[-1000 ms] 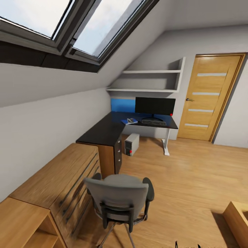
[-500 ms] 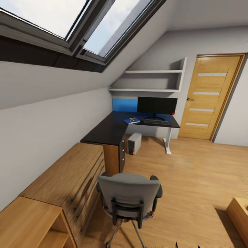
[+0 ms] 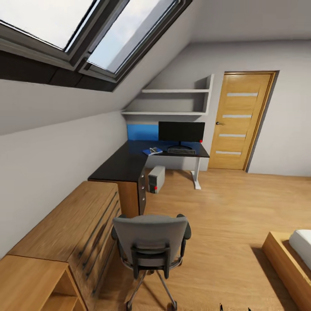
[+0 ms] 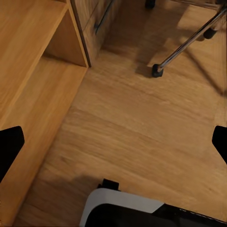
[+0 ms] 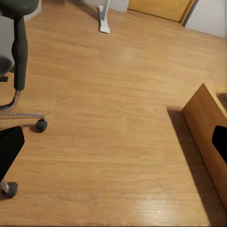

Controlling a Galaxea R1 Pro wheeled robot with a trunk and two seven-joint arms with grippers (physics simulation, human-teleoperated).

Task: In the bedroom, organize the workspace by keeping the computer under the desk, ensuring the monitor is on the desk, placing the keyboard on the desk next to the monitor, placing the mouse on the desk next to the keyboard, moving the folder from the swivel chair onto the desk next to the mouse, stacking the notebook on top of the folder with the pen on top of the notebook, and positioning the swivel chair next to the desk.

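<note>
The grey swivel chair (image 3: 149, 244) stands on the wood floor with its back to me, beside the dresser and well short of the black desk (image 3: 123, 164). On the desk stand the monitor (image 3: 181, 131) and the keyboard (image 3: 181, 151) in front of it. Left of the keyboard lies the blue folder (image 3: 151, 151) with the small dark notebook (image 3: 153, 150) on it. The mouse and pen are too small to make out. The computer (image 3: 156, 179) sits under the desk. My left gripper (image 4: 113, 146) and right gripper (image 5: 113, 146) hang open over bare floor, near the chair's castors (image 4: 156, 71) (image 5: 41, 125).
A light wooden dresser (image 3: 71, 224) and an open shelf unit (image 3: 34, 280) run along the left wall. A wooden bed frame (image 3: 280, 263) stands at the lower right. An oak door (image 3: 239, 121) is right of the desk. Open floor lies between chair and desk.
The whole picture has shifted left, so the camera has turned right; the bed's white mattress has come into view. Nothing on the desk has moved.
</note>
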